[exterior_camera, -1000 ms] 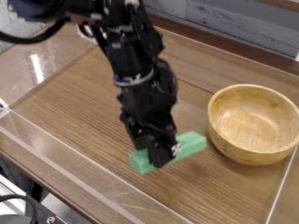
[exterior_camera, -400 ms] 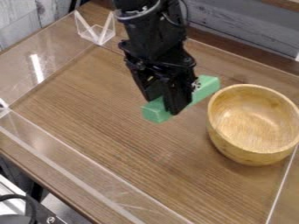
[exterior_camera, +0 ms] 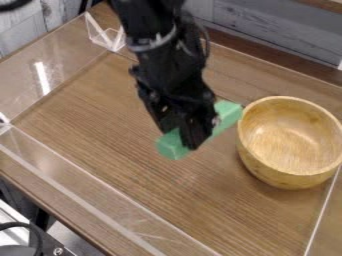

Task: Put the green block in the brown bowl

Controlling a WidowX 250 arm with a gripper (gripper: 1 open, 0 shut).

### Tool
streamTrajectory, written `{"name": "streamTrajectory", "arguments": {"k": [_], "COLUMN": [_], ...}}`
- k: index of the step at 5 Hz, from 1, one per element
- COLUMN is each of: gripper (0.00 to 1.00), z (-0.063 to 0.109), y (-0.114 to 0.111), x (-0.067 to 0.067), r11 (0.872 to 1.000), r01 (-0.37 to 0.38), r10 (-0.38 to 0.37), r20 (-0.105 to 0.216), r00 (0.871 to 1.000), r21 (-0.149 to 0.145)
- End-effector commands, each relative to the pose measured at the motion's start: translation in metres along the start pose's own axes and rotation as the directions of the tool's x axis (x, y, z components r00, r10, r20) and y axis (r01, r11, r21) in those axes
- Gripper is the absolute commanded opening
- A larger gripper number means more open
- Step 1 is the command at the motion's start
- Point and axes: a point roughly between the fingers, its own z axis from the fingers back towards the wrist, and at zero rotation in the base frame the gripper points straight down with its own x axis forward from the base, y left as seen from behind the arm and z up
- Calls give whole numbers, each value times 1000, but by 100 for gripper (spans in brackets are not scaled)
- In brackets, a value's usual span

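Change: the claw (exterior_camera: 191,128) has carried the green block (exterior_camera: 201,132) up off the table (exterior_camera: 94,140) since a second ago.
Claw: clamped tight on the block's middle, pointing steeply down.
Green block: held in the air, tilted, just left of the brown bowl (exterior_camera: 289,140), not over it.
Brown bowl: upright at the right, nothing inside.
Surroundings: clear plastic walls (exterior_camera: 54,70) ring the wooden surface; nothing lies between block and bowl.

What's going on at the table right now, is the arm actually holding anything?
Yes. The arm's pincer is shut on the green block and holds it above the wooden table, just left of the brown bowl. The bowl is empty, so the block has yet to go in.
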Motion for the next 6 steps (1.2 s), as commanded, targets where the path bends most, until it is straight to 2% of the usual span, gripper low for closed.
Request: {"name": "streamTrajectory", "arguments": {"k": [1,2,3,4,5,6], "gripper": [0,0,0,0,0,0], "z": [-6,-8,-12,-12,-13,6], "y": [-3,-18,-49,-77,-97,-87], "x": [5,19,40,69,84,94], "r11": [1000,1000,1000,1000,999,998], "r01": [20,23,14,-7,3,-34], "r10": [-21,-25,-15,5,-6,28], "r20": [47,58,74,91,104,133], "r00": [999,998,997,996,995,991], "r21": [23,21,19,27,33,43]}}
